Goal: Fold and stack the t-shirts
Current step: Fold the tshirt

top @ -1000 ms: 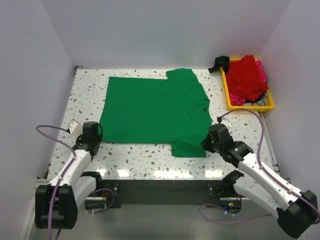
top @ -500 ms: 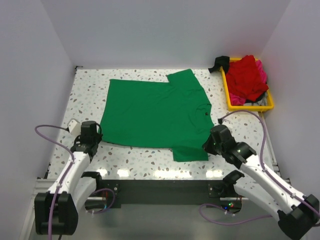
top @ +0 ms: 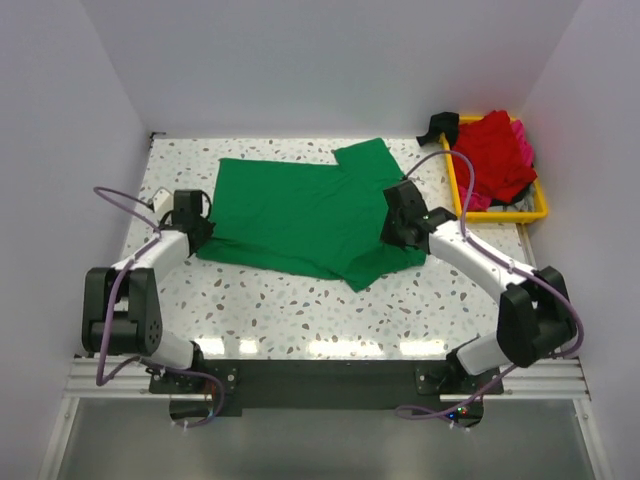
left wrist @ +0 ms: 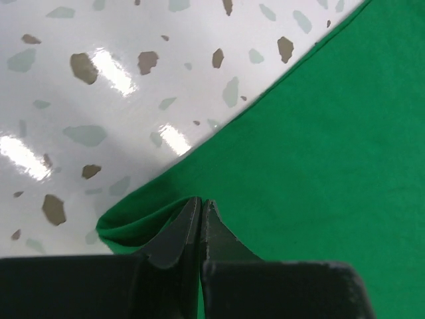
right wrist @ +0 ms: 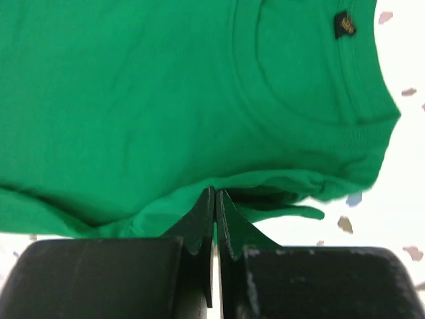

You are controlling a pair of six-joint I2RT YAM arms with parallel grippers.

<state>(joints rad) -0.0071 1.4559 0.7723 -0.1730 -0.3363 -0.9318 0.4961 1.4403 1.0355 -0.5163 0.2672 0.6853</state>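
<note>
The left gripper [top: 197,232] and right gripper [top: 392,232] each pinch an edge of the green t-shirt [top: 300,205], spread flat beside the yellow tray [top: 500,215]; both should lift evenly, keeping the hem taut.

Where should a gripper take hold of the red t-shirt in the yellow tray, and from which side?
Probably a raised fold at the top of the red t-shirt, coming straight down from above. It lies crumpled, heaped above the rim of the yellow tray, whose walls hinder a sideways approach.
</note>
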